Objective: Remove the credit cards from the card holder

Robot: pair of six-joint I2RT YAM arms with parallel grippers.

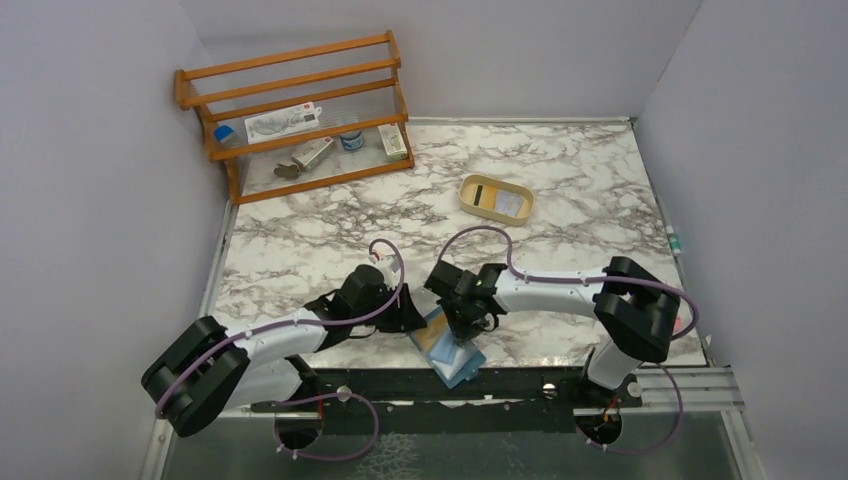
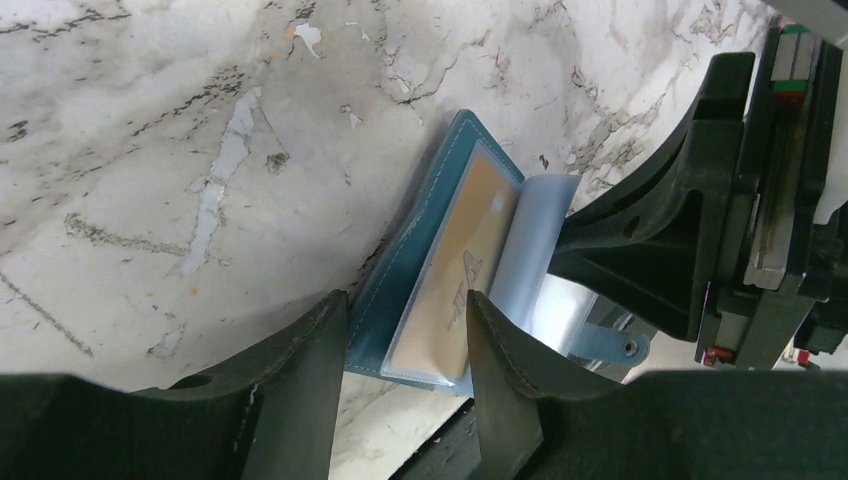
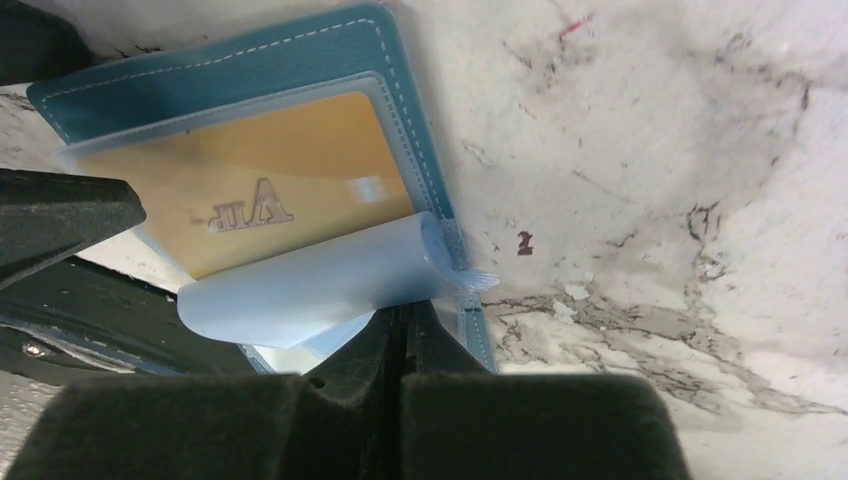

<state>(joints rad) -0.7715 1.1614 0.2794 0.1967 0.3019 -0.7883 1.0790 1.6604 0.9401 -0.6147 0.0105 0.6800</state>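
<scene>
The teal card holder lies open at the table's near edge, partly overhanging it. A tan card sits in its clear sleeve. My left gripper is open, its fingers straddling the holder's near corner. A pale blue plastic sleeve curls up from the holder's right side, and my right gripper is shut on its edge. In the left wrist view that bent sleeve runs from the fold to the right gripper's finger. From above, both grippers meet over the holder.
A tan oval tray stands at the back right of the marble table, with cards in it. A wooden shelf rack holding small items stands at the back left. The black base rail runs just beyond the table's near edge.
</scene>
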